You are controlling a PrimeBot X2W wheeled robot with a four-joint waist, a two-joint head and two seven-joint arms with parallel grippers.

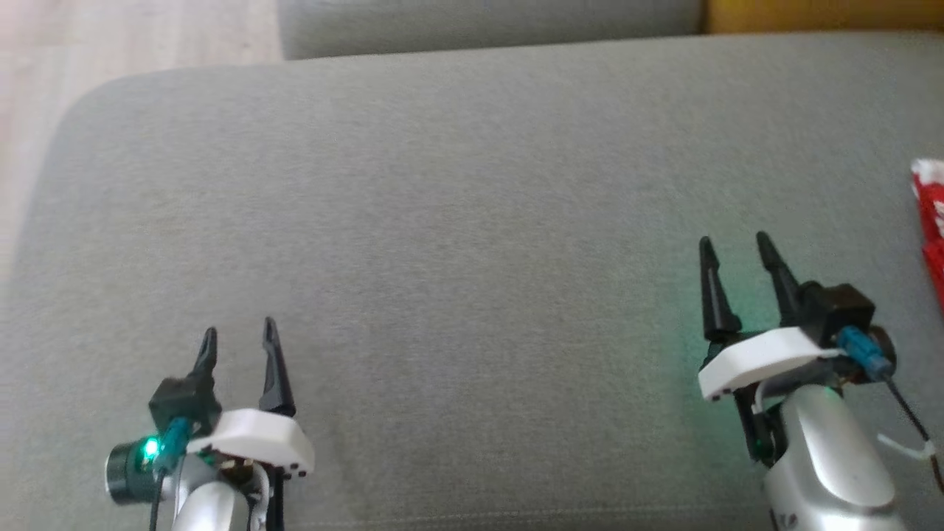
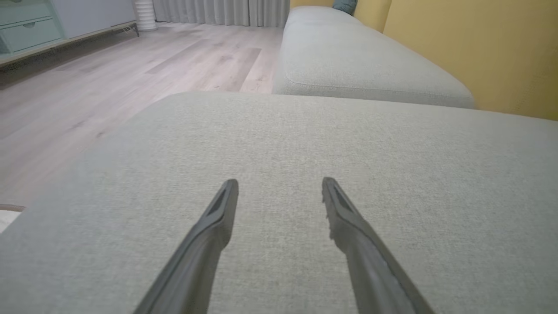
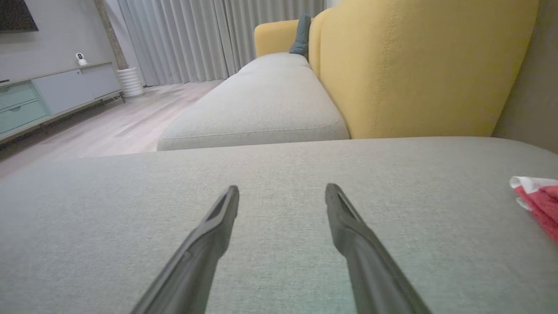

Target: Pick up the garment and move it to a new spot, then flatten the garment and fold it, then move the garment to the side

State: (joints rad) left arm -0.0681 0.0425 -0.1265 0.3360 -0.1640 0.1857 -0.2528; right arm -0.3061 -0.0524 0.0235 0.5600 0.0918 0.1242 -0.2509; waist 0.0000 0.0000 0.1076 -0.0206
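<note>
Left fingers (image 1: 274,369), right fingers (image 1: 714,295) spread, empty over sofa seat (image 1: 472,221); red garment (image 1: 931,214) barely in frame far right – you'd reach half blind, likely pinch only trim

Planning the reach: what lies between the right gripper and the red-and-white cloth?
Nothing: bare grey cushion from right gripper to red-and-white cloth, in the head view.

I'm seeing the wide grey sofa cushion (image 1: 472,221) as matt woven cloth with a fine, slightly rough grain. The left gripper (image 1: 240,327) and right gripper (image 1: 732,237) have matt black fingers on smooth white plastic shells, and the rounded silver forearm (image 1: 833,457) gleams glossy. The pale plank floor (image 2: 130,65) looks like softly sheened wood.
</note>
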